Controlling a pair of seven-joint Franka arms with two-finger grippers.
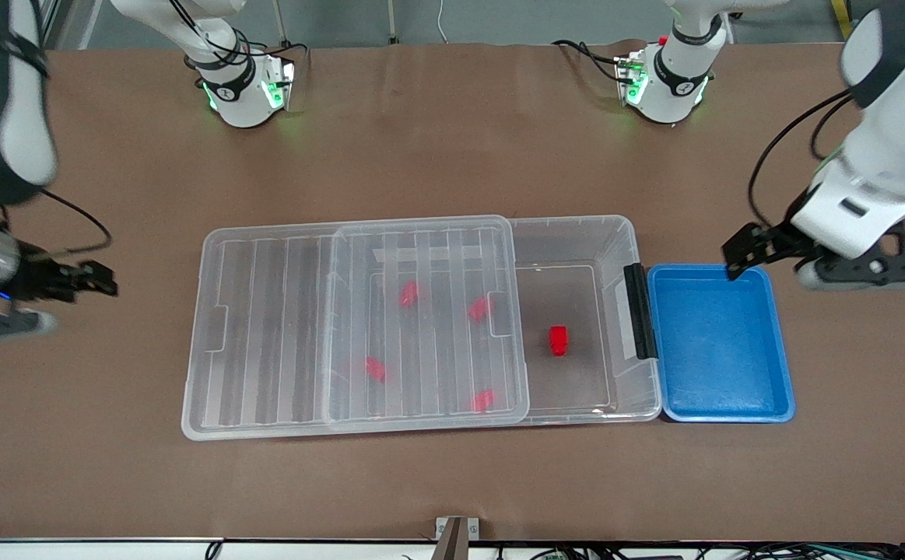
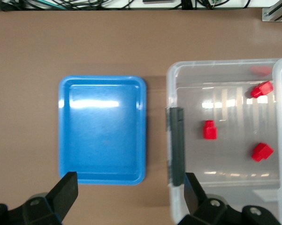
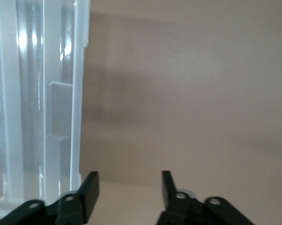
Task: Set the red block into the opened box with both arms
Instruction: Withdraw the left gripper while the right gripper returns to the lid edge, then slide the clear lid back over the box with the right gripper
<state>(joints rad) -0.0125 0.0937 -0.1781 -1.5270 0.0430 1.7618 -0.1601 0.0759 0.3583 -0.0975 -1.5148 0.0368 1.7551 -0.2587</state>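
A clear plastic box [image 1: 577, 233] is seen at the middle of the brown desk [image 1: 452, 140], its ribbed lid [image 1: 281, 327] slid toward the right arm's end. A red block [image 1: 559, 341] lies in the uncovered part; four more show through the lid. A blue tray [image 1: 720, 342] lies just apart from the black clip [image 1: 640, 311]. The left claw [image 1: 740, 255] hangs open over the tray's corner; the right claw [image 1: 94, 280] is held over bare desk.

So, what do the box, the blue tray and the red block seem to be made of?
The box looks like clear glossy plastic: the table shows through its walls. The blue tray seems smooth moulded plastic, with bright glare. The red block is probably hard opaque plastic, though small.
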